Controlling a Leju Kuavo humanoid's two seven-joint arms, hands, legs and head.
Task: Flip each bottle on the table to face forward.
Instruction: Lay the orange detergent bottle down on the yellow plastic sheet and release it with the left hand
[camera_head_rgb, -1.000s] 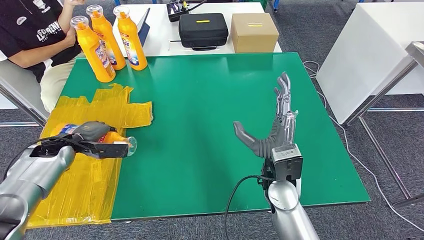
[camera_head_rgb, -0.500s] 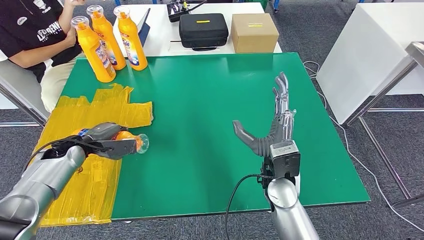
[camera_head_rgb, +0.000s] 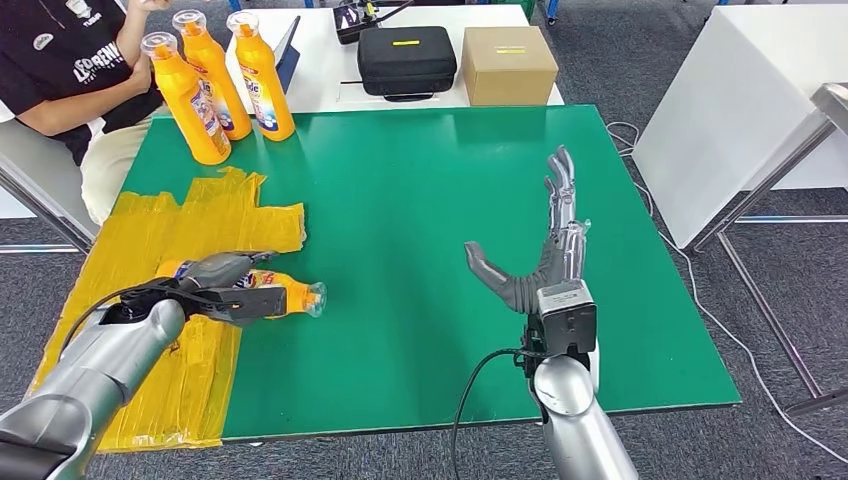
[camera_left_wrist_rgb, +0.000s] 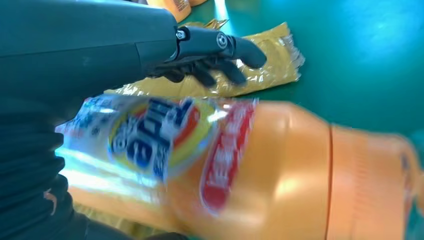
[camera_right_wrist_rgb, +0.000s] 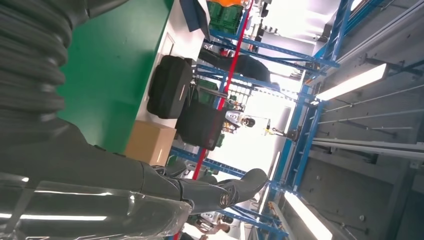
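Note:
An orange bottle lies on its side at the right edge of the yellow sheet, its clear cap pointing right over the green table. My left hand is open beside the labelled body. In the left wrist view the bottle shows its label, with my left hand behind it and dark fingers reaching past it. Three more orange bottles stand upright at the table's far left corner. My right hand is raised over the table's right half, fingers spread and holding nothing.
A person in a black shirt sits at the far left beside the upright bottles. A black case and a cardboard box rest on the white table behind. A white table stands to the right.
My left hand has carried the lying bottle to the right, so its cap now reaches over the green surface. The right hand has hardly moved.

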